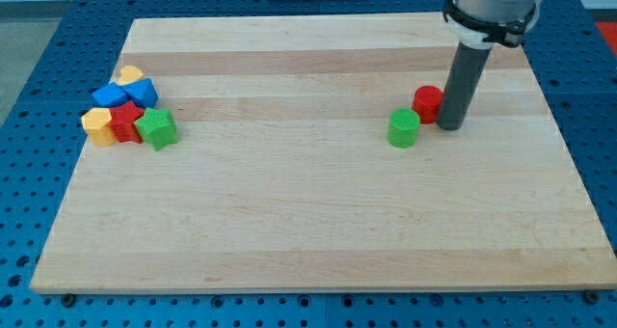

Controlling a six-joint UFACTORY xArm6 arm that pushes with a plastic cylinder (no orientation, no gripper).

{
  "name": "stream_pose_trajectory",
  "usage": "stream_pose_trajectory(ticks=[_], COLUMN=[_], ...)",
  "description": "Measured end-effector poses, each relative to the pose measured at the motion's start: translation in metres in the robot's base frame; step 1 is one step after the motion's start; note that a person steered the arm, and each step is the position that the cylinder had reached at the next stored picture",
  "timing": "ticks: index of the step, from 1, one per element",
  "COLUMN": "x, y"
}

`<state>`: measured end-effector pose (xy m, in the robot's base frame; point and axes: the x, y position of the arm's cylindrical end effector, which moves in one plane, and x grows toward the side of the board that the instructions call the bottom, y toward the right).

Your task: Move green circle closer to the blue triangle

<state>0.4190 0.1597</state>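
**Open lane across the middle, crowding at both ends**

The desk [318, 232] lies bare between the green circle [404, 128] and the cluster at the view's left. My tip [448, 125] stands just right of the circle, touching the red cylinder [428, 102]. At the left, the green star [156, 128] and red block [125, 122] front the blue triangle [143, 92].

Arm [492, 5] is cut off by the view's top edge; only its lower housing and the rod show. Rod hides the right side of the red cylinder [428, 102]. In the cluster left of the green star [155, 128], the blocks overlap: the red star [125, 121] is partly covered, and both blue blocks' [127, 94] shapes can't be made out.
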Motion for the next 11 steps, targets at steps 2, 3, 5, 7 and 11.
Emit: stream_pose_trajectory(ticks=[2, 3, 5, 7, 11], x=[0.017, 0.011, 0.002, 0.017, 0.003], y=[-0.022, -0.064, -0.162, -0.200, -0.284])
